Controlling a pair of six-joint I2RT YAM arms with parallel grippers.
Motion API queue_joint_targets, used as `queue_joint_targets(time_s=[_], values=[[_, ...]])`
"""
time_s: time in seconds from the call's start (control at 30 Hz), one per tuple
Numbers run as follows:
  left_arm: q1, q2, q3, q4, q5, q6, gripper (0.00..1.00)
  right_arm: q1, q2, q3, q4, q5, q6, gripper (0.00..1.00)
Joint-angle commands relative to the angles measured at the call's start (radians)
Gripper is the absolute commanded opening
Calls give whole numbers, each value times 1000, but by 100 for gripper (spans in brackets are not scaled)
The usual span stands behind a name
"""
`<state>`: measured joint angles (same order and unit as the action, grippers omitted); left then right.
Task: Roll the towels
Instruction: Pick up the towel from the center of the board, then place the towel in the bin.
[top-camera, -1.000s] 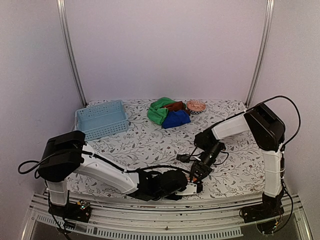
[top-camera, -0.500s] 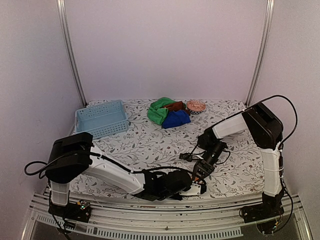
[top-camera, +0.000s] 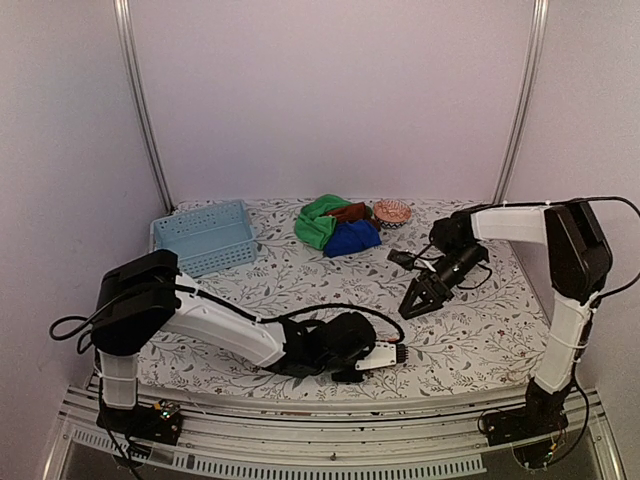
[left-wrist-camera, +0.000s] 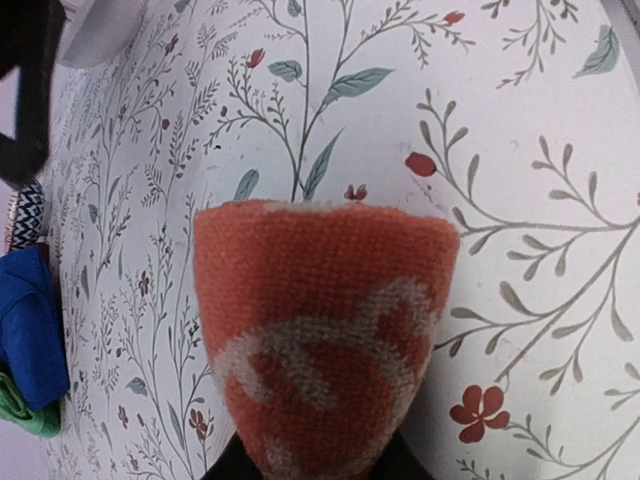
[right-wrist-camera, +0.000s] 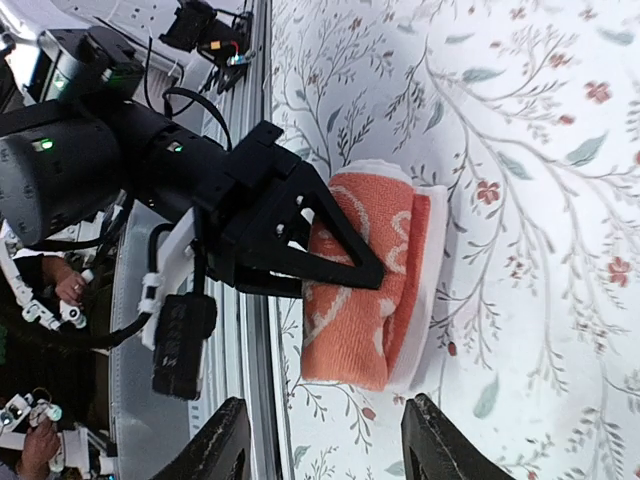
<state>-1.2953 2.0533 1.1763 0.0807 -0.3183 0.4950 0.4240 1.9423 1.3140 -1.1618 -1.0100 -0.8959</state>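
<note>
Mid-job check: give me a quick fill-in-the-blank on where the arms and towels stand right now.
The fingers of the left gripper clamp a rolled towel that is ___ with a cream pattern. The fingers of the right gripper stand ___, holding nothing. Far back lie a green towel, a rust-brown towel and a deep ___ one.
Missing words: orange; open; blue.

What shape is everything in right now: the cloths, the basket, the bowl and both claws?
orange towel, rolled up
left gripper, closed around the orange towel
right gripper, open, holding nothing
green towel, crumpled in a heap
blue towel, crumpled, same heap
rust-brown towel, crumpled, same heap
basket, upright
bowl, upright
</note>
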Motion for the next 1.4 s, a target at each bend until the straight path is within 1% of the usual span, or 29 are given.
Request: queue_joint_targets(time_s=[0.0, 0.2, 0.3, 0.43, 0.63, 0.73, 0.9, 0.97, 1.03, 1.27, 1.37], values=[[59, -51, -22, -73, 62, -89, 14, -70, -141, -5, 23, 4, 38, 53], [115, -153, -35, -76, 81, -173, 11, -132, -283, -174, 269, 13, 163, 52], [146, -188, -12, -120, 84, -208, 11, -143, -300, -197, 302, 34, 179, 51], [190, -230, 28, -194, 64, -249, 10, -146, -303, -200, 323, 33, 186, 51], [256, -268, 81, -292, -4, -321, 8, -146, -280, -210, 327, 33, 188, 50], [292, -270, 125, -355, -68, -367, 6, -146, -281, -213, 328, 33, 188, 50], [361, -259, 239, -477, -206, -460, 4, -146, -279, -216, 329, 31, 190, 50], [400, -263, 266, -507, -235, -499, 4, -146, -273, -216, 326, 32, 189, 50], [444, -265, 289, -536, -259, -543, 0, -146, -267, -216, 323, 34, 189, 50], [604, -246, 373, -622, -314, -699, 0, -145, -261, -221, 321, 36, 186, 50], [689, -240, 404, -638, -291, -757, 0, -146, -259, -223, 321, 39, 185, 50]])
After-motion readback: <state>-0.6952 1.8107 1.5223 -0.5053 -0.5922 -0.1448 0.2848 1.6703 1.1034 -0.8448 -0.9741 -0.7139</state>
